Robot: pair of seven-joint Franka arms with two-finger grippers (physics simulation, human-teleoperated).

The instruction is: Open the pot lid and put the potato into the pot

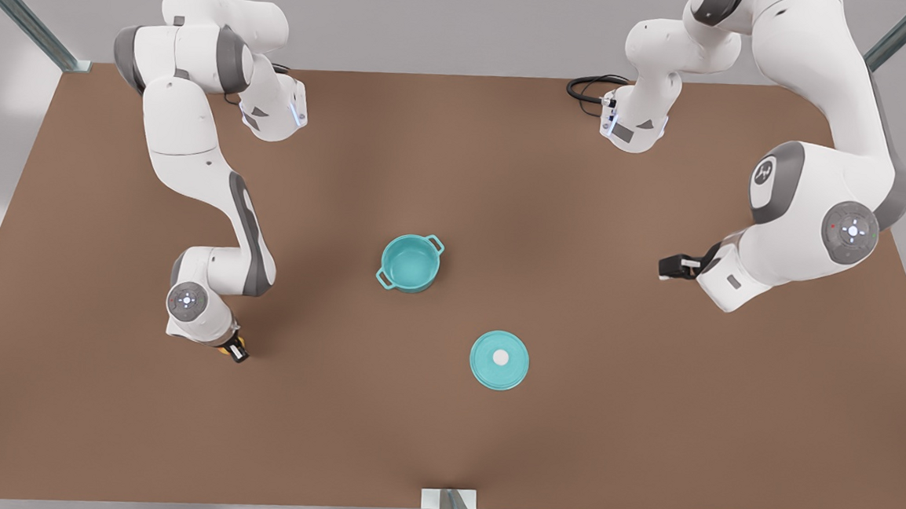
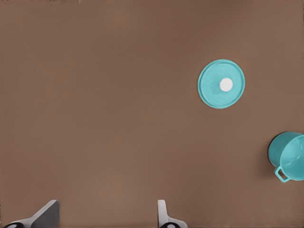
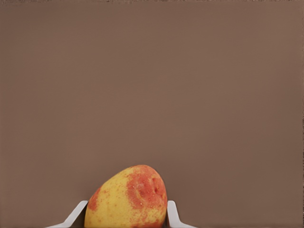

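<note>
**One potato gripped, pot uncovered**

At the front view's lower left, the potato is clamped by the right gripper. It is judged light, firm and lumpy, best held across its middle. The pot stands open at centre, the pot lid set beside it. At right, the left gripper is held spread, empty.

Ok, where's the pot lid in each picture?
Front view: the pot lid lies flat on the table, apart from the open pot.
Left wrist view: pot lid flat on the table, pot at the edge.
Right wrist view: the right gripper holds the potato over table.
Shared landmark: the pot.
</note>
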